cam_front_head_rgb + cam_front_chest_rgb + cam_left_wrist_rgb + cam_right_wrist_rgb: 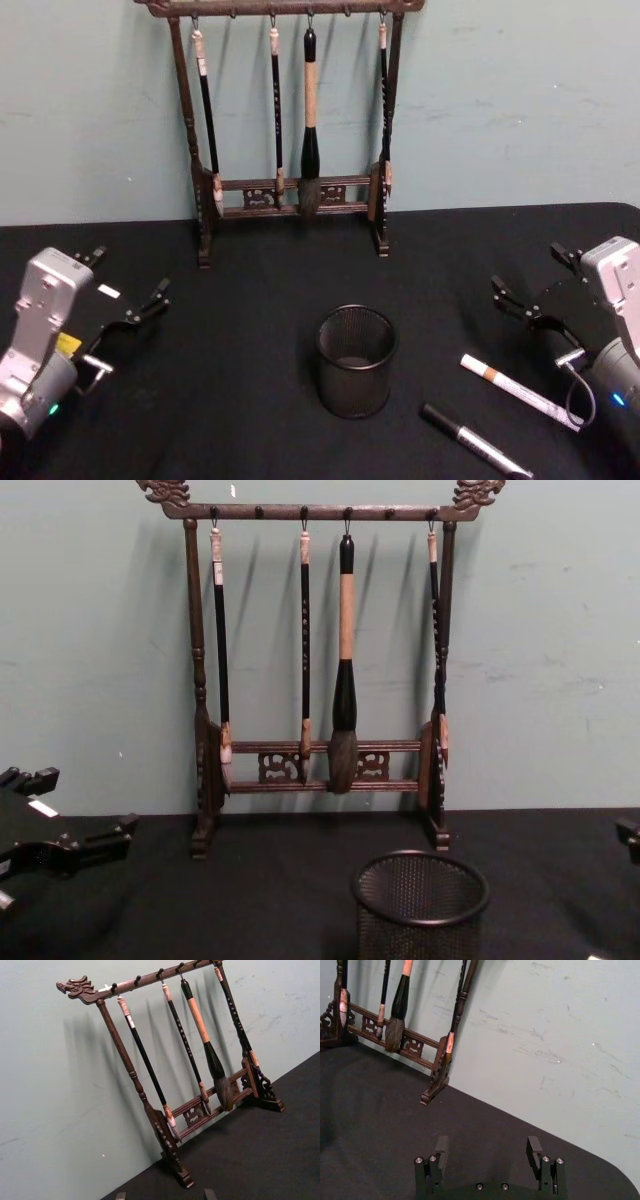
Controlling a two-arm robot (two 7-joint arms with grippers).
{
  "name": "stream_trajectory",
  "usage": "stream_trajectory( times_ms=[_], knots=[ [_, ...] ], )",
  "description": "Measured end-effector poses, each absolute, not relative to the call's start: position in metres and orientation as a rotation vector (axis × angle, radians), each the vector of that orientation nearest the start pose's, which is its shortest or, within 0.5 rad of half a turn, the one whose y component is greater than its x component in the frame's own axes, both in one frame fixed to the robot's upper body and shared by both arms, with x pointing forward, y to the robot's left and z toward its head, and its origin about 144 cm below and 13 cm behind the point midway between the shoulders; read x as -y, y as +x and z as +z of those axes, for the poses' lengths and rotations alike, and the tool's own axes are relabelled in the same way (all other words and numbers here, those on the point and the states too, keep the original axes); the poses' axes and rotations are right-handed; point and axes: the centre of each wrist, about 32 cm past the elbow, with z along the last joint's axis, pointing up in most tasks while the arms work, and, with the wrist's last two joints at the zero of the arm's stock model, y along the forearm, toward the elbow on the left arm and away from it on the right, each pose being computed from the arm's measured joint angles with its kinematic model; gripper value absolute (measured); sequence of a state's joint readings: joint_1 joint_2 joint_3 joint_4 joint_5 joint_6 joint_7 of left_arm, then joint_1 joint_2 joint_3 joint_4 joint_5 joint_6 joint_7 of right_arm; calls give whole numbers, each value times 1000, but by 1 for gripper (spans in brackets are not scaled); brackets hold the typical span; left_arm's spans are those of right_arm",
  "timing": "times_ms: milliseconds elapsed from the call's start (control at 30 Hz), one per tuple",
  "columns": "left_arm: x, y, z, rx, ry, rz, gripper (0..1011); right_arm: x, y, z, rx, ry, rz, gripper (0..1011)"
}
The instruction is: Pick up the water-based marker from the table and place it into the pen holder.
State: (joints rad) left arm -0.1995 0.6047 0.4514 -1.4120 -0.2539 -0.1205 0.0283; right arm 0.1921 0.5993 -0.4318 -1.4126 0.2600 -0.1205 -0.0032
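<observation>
Black cloth is covering the table (250, 300), and the water-based marker (520, 392) is lying flat on it, to the right of the pen holder (355, 385) and not touching it. Its long axis is running on a slant. The white cap is pointing far-left, toward the holder, and the barrel is trailing off near-right.

I am holding my right gripper (530, 275) above the cloth on the right with its fingers spread wide and nothing between them. The marker is sitting on the near side of those fingers and slightly to their left. This arm is clearly the closer one, so I judge the pick is its job. It would mean coming back toward me and turning the fingers across the barrel.

A dark pen (475, 440) is lying just nearer than the marker on much the same slant, so I risk catching it instead.

My left gripper (128, 275) is waiting far off on the left, also spread wide and empty.

Print on the barrel is showing too small to read, and so is the white label (108, 291) by my left fingers.
</observation>
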Motion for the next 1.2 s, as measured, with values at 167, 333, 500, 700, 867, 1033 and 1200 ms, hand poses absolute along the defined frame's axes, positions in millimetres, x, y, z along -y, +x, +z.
stream_trajectory(
  times_ms=[167,333,500,700,867,1033,1200],
  knots=[
    [-310,489,1140,285,304,1248,1006,314,488,1145,248,-288,-1217,1000],
    [-310,489,1140,285,304,1248,1008,320,485,1157,190,-293,-1163,1000],
    [-310,489,1140,285,304,1248,1008,325,480,1168,125,-312,-1102,1000],
    [-310,489,1140,285,305,1248,1008,330,475,1176,81,-339,-1049,1000],
    [-310,489,1140,285,305,1248,1008,336,470,1182,29,-377,-999,1000],
    [-310,489,1140,285,305,1248,1006,339,466,1186,-4,-409,-960,1000],
    [-310,489,1140,285,304,1248,1008,345,462,1192,-55,-447,-914,1000]
  ],
)
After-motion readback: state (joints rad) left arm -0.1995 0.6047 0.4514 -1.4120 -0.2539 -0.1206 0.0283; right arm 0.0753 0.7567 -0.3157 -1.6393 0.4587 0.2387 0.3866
